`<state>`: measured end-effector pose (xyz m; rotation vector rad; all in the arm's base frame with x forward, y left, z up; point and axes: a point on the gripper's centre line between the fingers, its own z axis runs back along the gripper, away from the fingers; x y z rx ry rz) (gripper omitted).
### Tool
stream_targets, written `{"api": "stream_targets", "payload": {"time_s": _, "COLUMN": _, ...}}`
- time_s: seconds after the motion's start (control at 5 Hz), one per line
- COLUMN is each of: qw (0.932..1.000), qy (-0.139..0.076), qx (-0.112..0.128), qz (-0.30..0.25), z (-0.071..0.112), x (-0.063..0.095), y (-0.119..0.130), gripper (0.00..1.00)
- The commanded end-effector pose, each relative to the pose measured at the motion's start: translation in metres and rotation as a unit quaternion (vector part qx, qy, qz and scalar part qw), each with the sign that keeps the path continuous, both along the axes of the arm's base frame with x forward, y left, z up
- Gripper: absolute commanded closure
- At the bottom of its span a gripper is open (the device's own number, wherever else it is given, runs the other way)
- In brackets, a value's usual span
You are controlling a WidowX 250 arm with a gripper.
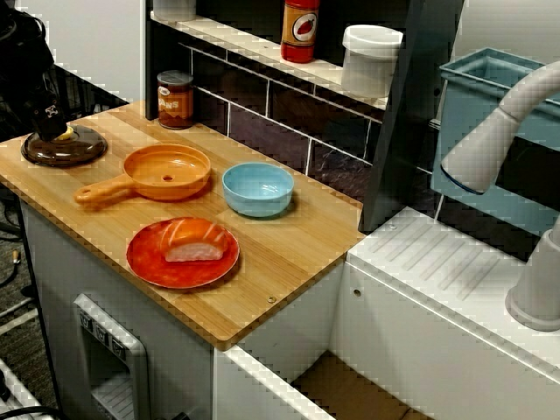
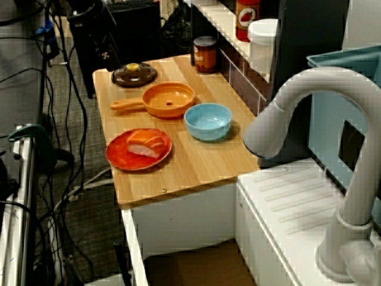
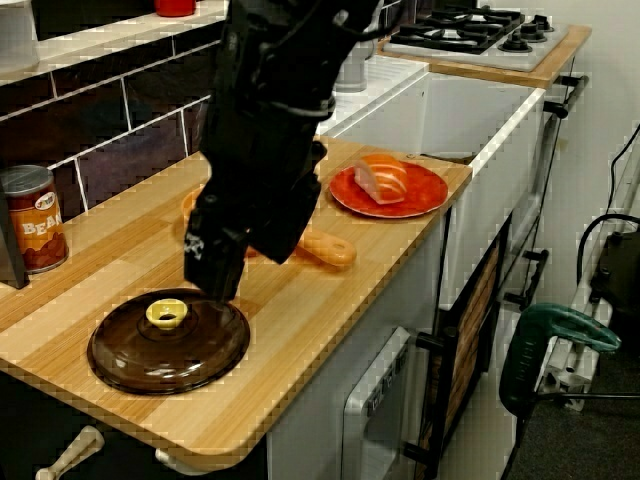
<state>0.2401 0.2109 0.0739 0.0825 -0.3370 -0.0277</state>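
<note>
My black gripper (image 1: 50,122) hangs just above a dark brown pot lid (image 1: 63,147) with a yellow knob (image 3: 167,315) at the far left end of the wooden counter (image 1: 289,254). In the view from the counter's end, the gripper (image 3: 213,275) sits just behind the knob, close over the lid (image 3: 168,345); the arm's bulk hides how its fingers stand. Nothing is visibly held. In the view from the sink side, the gripper (image 2: 107,56) is dark against the clutter beside the lid (image 2: 134,74).
To the right of the lid lie an orange pan (image 1: 166,171), a blue bowl (image 1: 257,188) and a red plate (image 1: 149,258) with a salmon sushi piece (image 1: 194,245). A bean can (image 1: 175,99) stands by the tiled back wall. A grey faucet (image 2: 297,101) arches over the sink.
</note>
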Motion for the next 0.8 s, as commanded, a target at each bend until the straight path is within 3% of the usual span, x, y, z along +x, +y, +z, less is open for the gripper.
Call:
{"api": "stream_targets", "payload": {"time_s": 0.0, "qw": 0.9997, "qy": -0.014, "qx": 0.018, "qz": 0.012, "z": 0.007, "x": 0.000, "y": 0.027, "gripper": 0.00}}
{"api": "stream_targets", "payload": {"time_s": 0.2, "qw": 0.9999, "qy": -0.008, "qx": 0.008, "qz": 0.009, "z": 0.007, "x": 0.010, "y": 0.029, "gripper": 0.00}}
{"api": "stream_targets", "payload": {"time_s": 0.6, "qw": 0.9998, "qy": 0.002, "qx": 0.011, "qz": 0.017, "z": 0.008, "x": 0.024, "y": 0.035, "gripper": 0.00}}
